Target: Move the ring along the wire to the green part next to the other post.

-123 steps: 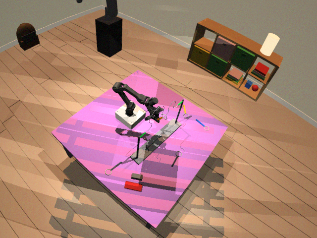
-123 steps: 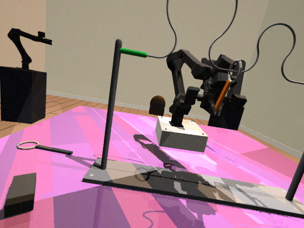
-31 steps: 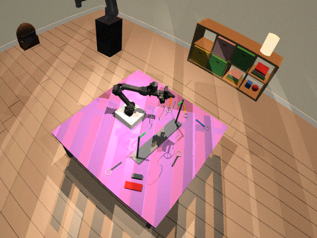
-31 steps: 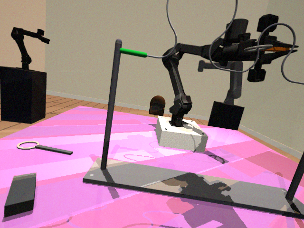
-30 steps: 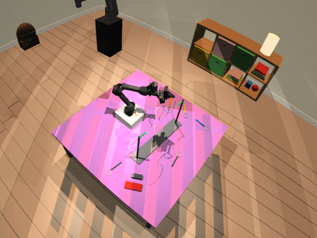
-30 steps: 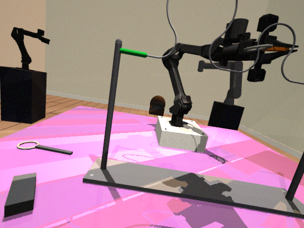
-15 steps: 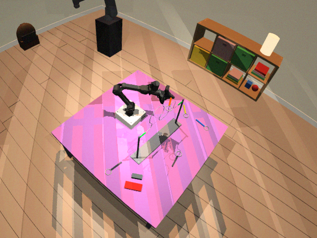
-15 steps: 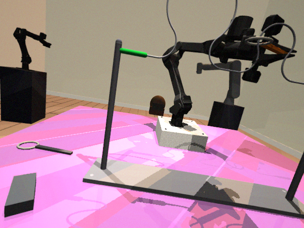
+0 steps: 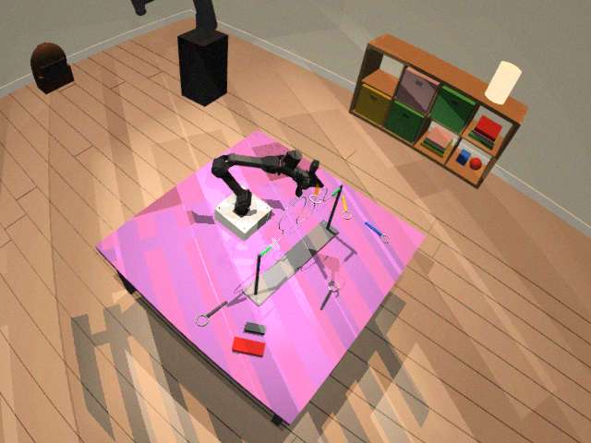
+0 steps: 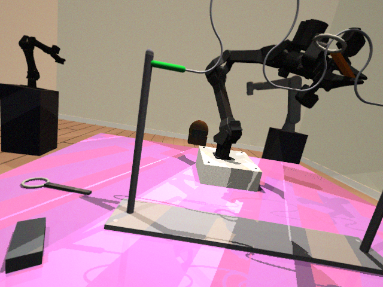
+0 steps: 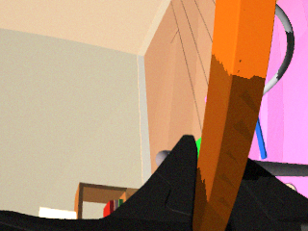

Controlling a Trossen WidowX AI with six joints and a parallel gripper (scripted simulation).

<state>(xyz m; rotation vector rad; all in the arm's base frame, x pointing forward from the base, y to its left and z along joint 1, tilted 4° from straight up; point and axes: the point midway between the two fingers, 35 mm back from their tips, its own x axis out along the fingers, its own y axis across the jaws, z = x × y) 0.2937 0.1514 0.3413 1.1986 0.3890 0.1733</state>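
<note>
The orange handle is between the fingers of my gripper, which is shut on it. Its pale ring is tilted, back from the fingertips, and the grey wire appears to run through it. The ring is on a looped stretch nearer the far post; that post's green part is at the wire's end. The other green part joins the near post. Exact clearance between wire and gripper cannot be told.
Wire loops stand close around my gripper. The posts rise from a grey base plate. A yellow-handled ring tool and a blue-handled one lie beyond the far post. Dark-handled ring tools, a grey block and a red block lie elsewhere.
</note>
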